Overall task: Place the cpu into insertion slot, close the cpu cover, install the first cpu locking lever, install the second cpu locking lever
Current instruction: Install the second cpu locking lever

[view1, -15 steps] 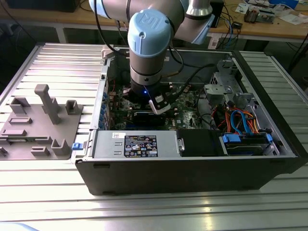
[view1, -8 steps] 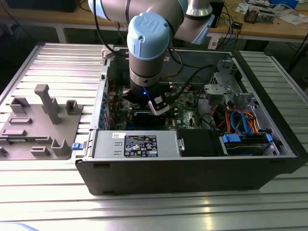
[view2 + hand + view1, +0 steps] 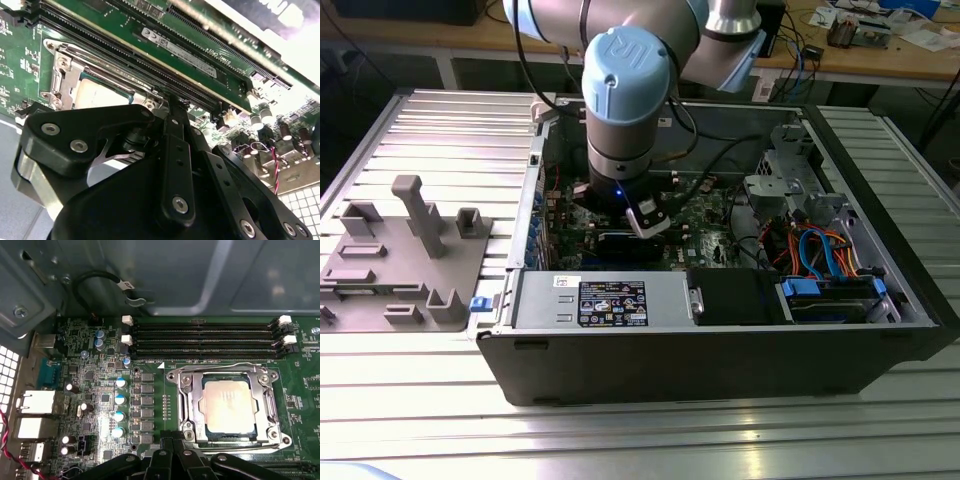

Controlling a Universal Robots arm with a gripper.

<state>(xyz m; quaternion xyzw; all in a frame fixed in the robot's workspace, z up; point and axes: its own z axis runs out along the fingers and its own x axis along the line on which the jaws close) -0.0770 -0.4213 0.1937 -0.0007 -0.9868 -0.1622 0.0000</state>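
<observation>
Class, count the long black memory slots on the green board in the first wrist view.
4 memory slots, stacked in parallel rows between the cpu cover and the case wall; more may lie outside the frame.

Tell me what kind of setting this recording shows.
Probably an electronics or robotics lab bench: an open computer case lies on a slatted metal table, with a cluttered workbench behind and a grey parts fixture alongside.
</observation>
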